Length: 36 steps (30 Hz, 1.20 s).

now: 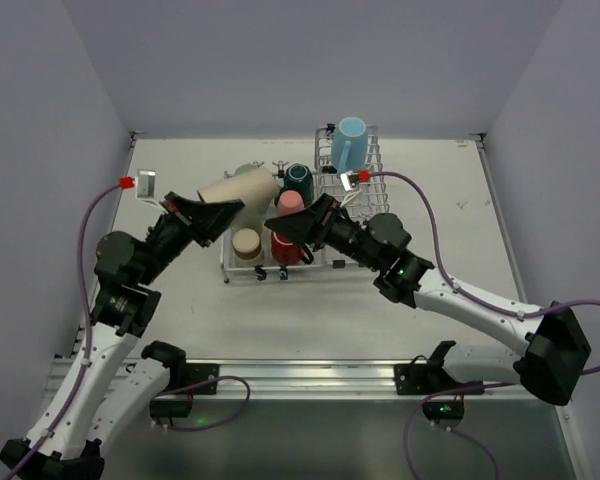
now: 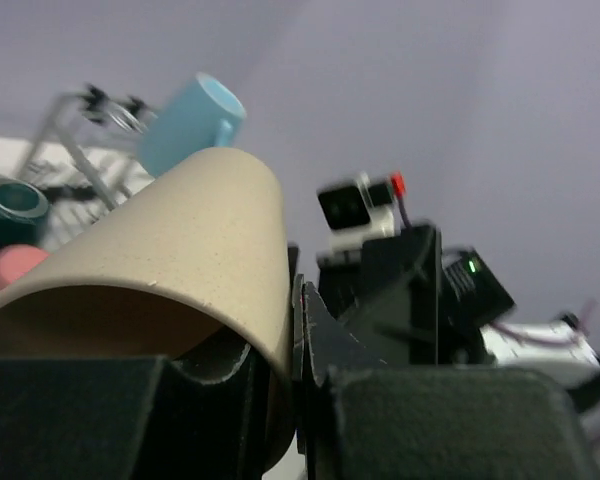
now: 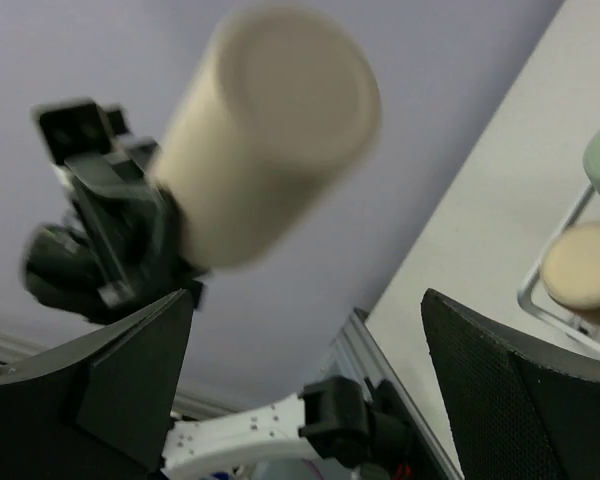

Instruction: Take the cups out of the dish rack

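Note:
My left gripper (image 1: 225, 212) is shut on the rim of a beige cup (image 1: 242, 188), which it holds tilted in the air over the left end of the dish rack (image 1: 325, 262). In the left wrist view one finger sits inside the beige cup (image 2: 180, 230) and the other outside its wall. My right gripper (image 1: 285, 228) stands open just right of it, above the rack, with nothing between its fingers (image 3: 510, 390). From the right wrist the beige cup (image 3: 270, 130) shows bottom first. In the rack are a light blue cup (image 1: 348, 143), a dark teal cup (image 1: 298, 180), a pink cup (image 1: 291, 204), a red cup (image 1: 285, 250) and a tan cup (image 1: 247, 244).
A sage green cup (image 1: 248, 170) peeks out behind the beige one. The rack stands at the back middle of the white table (image 1: 180, 300). Grey walls close in on three sides. Both grippers are over the rack, close to each other.

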Available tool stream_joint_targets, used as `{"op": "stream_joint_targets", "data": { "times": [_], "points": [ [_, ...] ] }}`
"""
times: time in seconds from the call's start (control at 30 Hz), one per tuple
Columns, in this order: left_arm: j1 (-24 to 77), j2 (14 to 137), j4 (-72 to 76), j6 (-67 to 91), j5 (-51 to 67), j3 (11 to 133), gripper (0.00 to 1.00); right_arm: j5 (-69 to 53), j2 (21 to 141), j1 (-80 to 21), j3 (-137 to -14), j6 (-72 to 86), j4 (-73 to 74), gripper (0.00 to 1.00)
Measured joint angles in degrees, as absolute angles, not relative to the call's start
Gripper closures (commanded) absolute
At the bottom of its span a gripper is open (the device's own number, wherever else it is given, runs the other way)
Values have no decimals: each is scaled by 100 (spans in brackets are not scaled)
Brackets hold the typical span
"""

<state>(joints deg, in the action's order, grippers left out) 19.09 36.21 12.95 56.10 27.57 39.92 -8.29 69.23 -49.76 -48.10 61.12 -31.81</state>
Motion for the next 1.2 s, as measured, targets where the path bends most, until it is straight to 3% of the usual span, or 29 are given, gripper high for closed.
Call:
{"op": "stream_joint_targets", "data": {
  "times": [0.23,0.4,0.63,0.87,1.2],
  "points": [
    [1874,5116,-1061,3667,373,6558,100,-663,6565,-5116,-4731,5487,-1951,1],
    [1588,6646,-2429,2696,-869,7745,100,-506,6020,-5120,-4663,4984,-1170,1],
    [537,8335,-3614,2110,-1372,8110,100,-366,5747,-5459,-5063,4027,231,1],
    [316,9585,-4023,1841,-1697,8471,100,-67,5413,-6283,-5301,3334,926,1],
    [-56,11277,-4453,1669,-1594,9561,100,346,4727,-6377,-5113,3094,1153,1]
  ]
}}
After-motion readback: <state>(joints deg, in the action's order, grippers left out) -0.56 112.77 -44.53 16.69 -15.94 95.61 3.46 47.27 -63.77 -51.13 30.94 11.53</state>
